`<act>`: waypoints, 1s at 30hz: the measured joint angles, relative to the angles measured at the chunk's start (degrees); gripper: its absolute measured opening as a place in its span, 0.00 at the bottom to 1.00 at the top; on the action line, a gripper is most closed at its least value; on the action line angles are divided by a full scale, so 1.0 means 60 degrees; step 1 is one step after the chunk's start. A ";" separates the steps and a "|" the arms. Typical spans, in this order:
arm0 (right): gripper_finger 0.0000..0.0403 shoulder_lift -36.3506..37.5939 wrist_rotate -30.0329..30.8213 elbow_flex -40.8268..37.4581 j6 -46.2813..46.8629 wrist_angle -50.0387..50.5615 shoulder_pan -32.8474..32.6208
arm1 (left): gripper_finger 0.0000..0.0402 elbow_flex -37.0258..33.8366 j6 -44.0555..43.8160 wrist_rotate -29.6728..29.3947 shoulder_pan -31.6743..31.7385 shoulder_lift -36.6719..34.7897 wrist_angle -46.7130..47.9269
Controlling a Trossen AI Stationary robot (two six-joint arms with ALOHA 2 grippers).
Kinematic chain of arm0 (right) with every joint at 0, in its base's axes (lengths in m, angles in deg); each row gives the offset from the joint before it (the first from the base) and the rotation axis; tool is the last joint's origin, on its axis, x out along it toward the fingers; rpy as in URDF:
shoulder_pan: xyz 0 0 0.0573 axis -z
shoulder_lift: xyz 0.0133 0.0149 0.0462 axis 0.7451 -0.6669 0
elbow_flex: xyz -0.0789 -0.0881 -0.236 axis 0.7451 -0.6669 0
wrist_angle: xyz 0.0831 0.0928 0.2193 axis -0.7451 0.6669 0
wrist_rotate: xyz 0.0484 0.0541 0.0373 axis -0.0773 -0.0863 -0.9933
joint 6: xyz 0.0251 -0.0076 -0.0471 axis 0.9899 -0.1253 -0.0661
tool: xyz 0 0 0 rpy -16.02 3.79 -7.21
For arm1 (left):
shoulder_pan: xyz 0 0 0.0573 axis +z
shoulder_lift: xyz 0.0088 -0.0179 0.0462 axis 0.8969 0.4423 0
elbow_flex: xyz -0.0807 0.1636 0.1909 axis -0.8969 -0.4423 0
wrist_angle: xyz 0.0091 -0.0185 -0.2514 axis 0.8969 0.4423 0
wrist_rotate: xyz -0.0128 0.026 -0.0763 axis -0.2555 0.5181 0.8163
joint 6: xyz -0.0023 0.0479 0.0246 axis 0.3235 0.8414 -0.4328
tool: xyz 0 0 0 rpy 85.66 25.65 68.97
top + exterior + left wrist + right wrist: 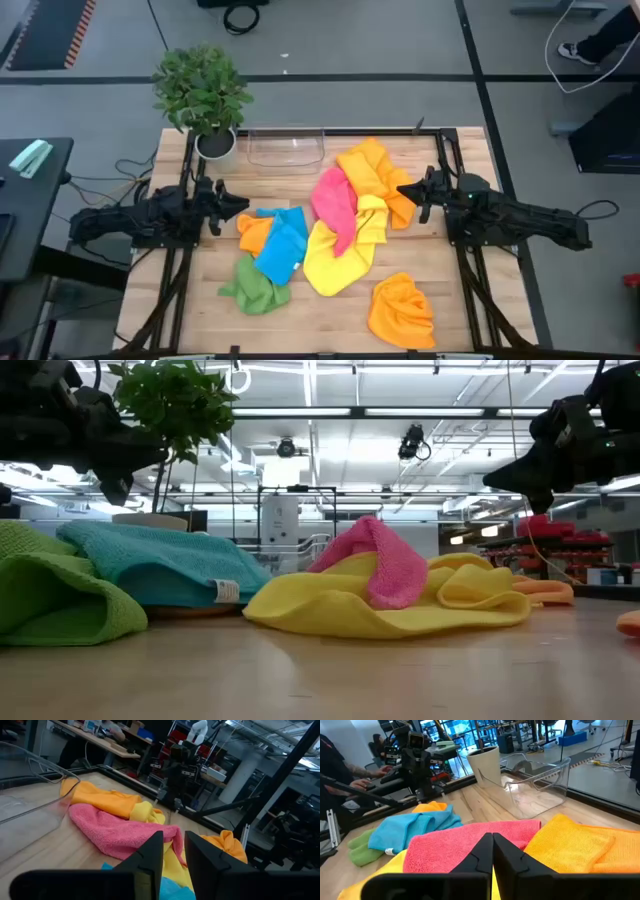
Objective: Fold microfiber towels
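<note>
Microfiber towels [335, 235] lie heaped mid-bench [470, 310], none folded. Left pincer [235, 205] hovers beside the orange-blue end, fingers slightly parted, empty. Right pincer [405, 190] hovers opposite, pressed together, empty; likely poised for picking.

The yellow towel [338, 258] is partly covered by the pink towel [335, 203] lying across it, and the small orange towel [254, 231] is half hidden under the blue towel [283, 246]. In the low view the green towel [50, 595] is cut off by the left edge. In the right wrist view the person [337, 762] behind the table is cut off at the edge too.
</note>
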 joint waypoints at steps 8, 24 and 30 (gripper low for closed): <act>0.04 -0.0003 0.0000 0.0000 0.0000 0.0000 0.0000 | 0.22 0.0001 0.0002 0.0000 0.0000 0.0000 0.0002; 0.04 -0.0002 0.0000 0.0000 0.0000 0.0001 0.0000 | 0.22 0.0003 0.0000 0.0004 0.0002 0.0000 -0.0001; 0.04 -0.0003 0.0000 0.0000 0.0000 0.0000 0.0000 | 0.22 0.0000 0.0000 0.0003 -0.0001 0.0000 0.0002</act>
